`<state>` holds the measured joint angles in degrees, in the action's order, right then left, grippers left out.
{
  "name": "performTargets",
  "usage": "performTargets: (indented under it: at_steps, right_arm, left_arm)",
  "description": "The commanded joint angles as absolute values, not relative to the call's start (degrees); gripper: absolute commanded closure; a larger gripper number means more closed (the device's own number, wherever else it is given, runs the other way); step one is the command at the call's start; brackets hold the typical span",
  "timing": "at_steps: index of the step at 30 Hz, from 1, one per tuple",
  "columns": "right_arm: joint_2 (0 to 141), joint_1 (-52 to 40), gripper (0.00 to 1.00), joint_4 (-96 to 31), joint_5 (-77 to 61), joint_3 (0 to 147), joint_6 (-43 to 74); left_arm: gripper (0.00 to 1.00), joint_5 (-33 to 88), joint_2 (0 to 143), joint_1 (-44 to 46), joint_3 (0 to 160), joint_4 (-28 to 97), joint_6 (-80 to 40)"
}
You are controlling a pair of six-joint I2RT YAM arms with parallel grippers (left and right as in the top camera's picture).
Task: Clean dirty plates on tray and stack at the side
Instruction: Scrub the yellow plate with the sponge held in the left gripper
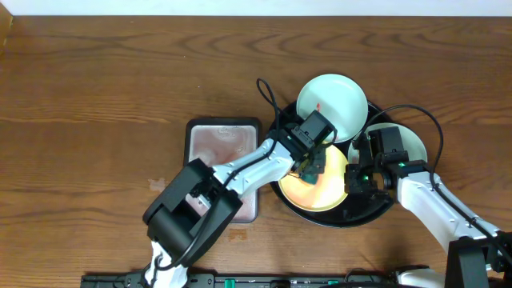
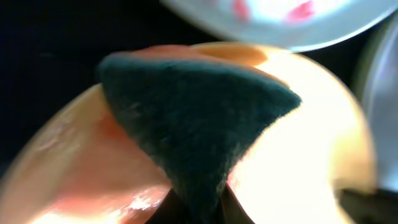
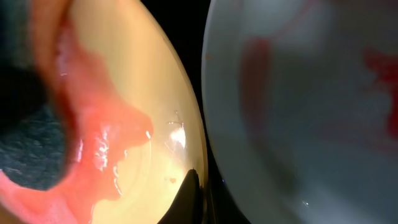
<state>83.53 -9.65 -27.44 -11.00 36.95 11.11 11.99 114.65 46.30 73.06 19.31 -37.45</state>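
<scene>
The yellow plate (image 1: pixel 324 192) lay inside the black tray (image 1: pixel 376 210), a wet red smear (image 3: pixel 99 143) across its left half. The left claw (image 1: pixel 308 163) was clamped on a green sponge (image 2: pixel 193 118) pressed against that plate. The right claw (image 1: pixel 354 178) was closed on the plate's right rim. Two mint plates, one at the tray's far edge (image 1: pixel 336 96) and one to the right (image 1: pixel 414 142), carried red marks. A dark-rimmed pan (image 1: pixel 216 144) sat on the bench (image 1: pixel 96 104) just left of the tray.
</scene>
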Motion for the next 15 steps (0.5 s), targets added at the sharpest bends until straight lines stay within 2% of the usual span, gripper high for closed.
performTargets:
  at_steps: [1,9,15]
  right_arm:
    - [83.9,-9.85,0.99,-28.1,-8.8,37.17,10.17]
    - [83.9,-9.85,0.99,-28.05,-8.8,37.17,9.74]
    - [83.9,-9.85,0.99,-28.01,-8.6,37.17,9.76]
  left_arm:
    - [0.93,22.48,118.52,46.22,72.95,16.14,-41.47]
    - [0.92,31.11,119.81,49.67,72.95,14.09,-40.21]
    - [0.92,31.31,119.81,49.58,72.95,14.98,-40.14]
